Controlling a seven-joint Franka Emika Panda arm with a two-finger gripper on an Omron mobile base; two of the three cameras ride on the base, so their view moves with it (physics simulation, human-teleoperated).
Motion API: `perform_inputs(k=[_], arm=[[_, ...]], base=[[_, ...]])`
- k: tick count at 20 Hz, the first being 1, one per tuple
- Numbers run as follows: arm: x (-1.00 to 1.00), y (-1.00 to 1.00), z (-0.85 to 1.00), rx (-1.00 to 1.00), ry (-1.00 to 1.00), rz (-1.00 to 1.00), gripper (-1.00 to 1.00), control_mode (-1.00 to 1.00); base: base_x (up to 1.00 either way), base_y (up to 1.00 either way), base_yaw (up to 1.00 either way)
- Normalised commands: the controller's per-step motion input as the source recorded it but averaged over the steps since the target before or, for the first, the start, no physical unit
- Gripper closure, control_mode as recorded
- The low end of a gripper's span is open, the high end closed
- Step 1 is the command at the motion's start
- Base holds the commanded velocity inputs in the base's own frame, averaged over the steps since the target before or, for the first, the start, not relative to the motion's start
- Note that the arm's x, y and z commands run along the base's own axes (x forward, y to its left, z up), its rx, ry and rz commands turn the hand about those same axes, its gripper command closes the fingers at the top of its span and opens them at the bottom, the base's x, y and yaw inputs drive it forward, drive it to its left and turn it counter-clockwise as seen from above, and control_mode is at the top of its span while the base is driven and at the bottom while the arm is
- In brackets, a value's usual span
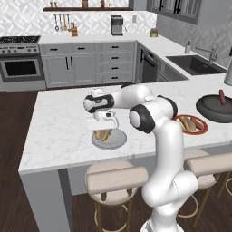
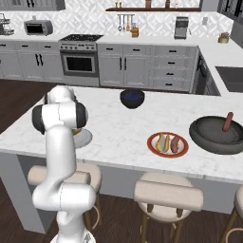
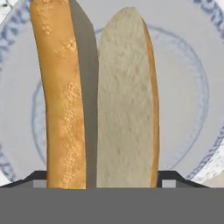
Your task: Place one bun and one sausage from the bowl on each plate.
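Tan and split down the middle, a bun lies on the grey plate at the counter's near edge, directly under the gripper, whose fingers stand spread to either side of it. Farther right, the red-rimmed plate holds another bun and a sausage. Beyond that, the dark bowl carries one sausage.

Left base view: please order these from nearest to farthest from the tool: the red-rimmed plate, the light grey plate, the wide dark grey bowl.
1. Light grey plate, directly under the tool, with a tan bun on it.
2. Red-rimmed plate, farther right on the counter.
3. Wide dark grey bowl, far right, beyond it.
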Motion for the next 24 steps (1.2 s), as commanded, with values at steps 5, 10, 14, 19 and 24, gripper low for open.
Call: perform_inputs(k=[5, 10, 14, 19, 24], arm=[[-0.35, -0.09, -0.19, 0.00, -0.17, -0.05, -1.00, -1.00], [-0.30, 0.00, 0.45, -0.01, -0.20, 0.00, -1.00, -1.00], [-0.38, -0.09, 0.89, -0.01, -0.18, 0.00, -1.00, -1.00], [-0.69, -0.57, 1.00, 0.01, -0.10, 0.00, -1.00, -1.00], [-0.79, -0.88, 1.00, 0.06, -0.04, 0.00, -1.00, -1.00]], base=[[0.00, 0.00, 0.00], [0.00, 0.00, 0.00], [0.00, 0.00, 0.00], [0.00, 0.00, 0.00], [0.00, 0.00, 0.00]])
